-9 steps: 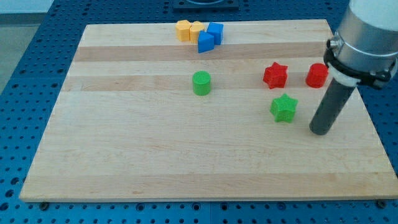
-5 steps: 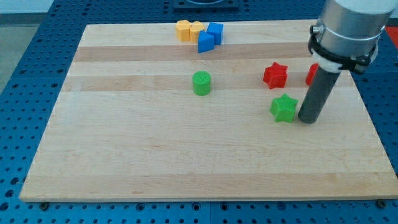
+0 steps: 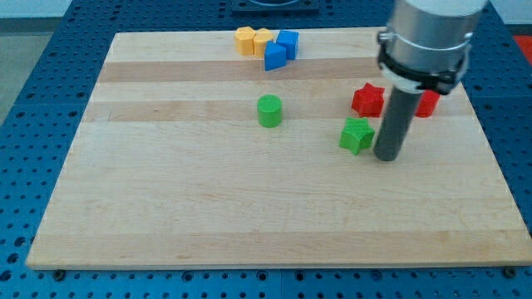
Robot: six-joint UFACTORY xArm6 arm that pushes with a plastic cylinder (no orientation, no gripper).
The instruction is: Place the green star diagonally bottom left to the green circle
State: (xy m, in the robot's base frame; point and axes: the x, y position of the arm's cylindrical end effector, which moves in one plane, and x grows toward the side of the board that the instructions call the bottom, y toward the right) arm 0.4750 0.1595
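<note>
Green star point(image 3: 357, 135) is met on its right side by my tip point(image 3: 386, 157), right of board centre. Green circle point(image 3: 269, 110) is seen up-left of it. Nothing is held; a bare rod, no jaws.

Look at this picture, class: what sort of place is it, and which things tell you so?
Probably a robotics lab bench. A wooden board lies on a blue perforated table; small coloured blocks such as the green star sit on it, and my tip stands just to the star's right.

Bright, even overhead light, soft short shadows under the blocks, sharp focus except for my blurred moving arm and rod.
</note>
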